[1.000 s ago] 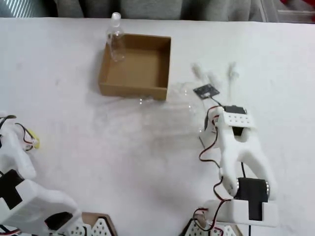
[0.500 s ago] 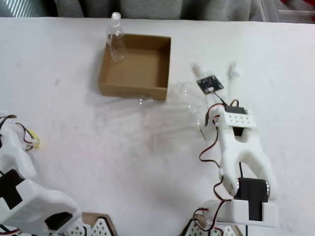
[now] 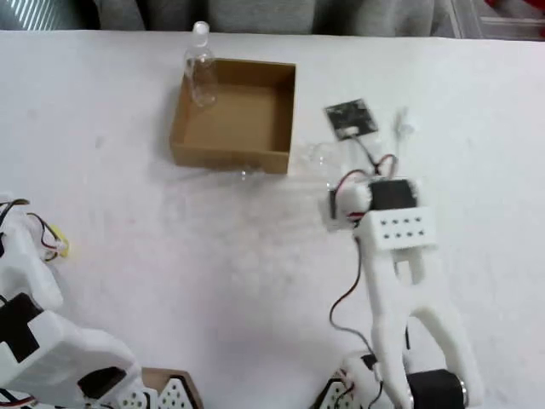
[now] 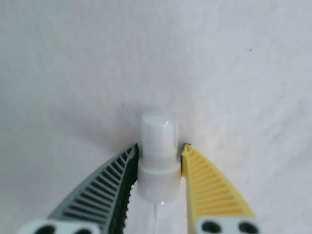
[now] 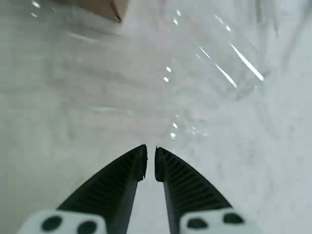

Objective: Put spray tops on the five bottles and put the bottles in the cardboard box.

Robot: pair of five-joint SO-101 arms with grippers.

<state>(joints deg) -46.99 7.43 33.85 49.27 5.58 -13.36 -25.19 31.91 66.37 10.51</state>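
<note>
Only one bottle (image 3: pixel 201 68) stands in the cardboard box (image 3: pixel 226 158).

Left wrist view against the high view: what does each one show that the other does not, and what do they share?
Left wrist view: the left gripper shut on a white spray top, seen close. High view: the cardboard box, an upright bottle at its far left corner, and the right arm stretched toward clear bottles lying beside the box. Both: the white table.
</note>
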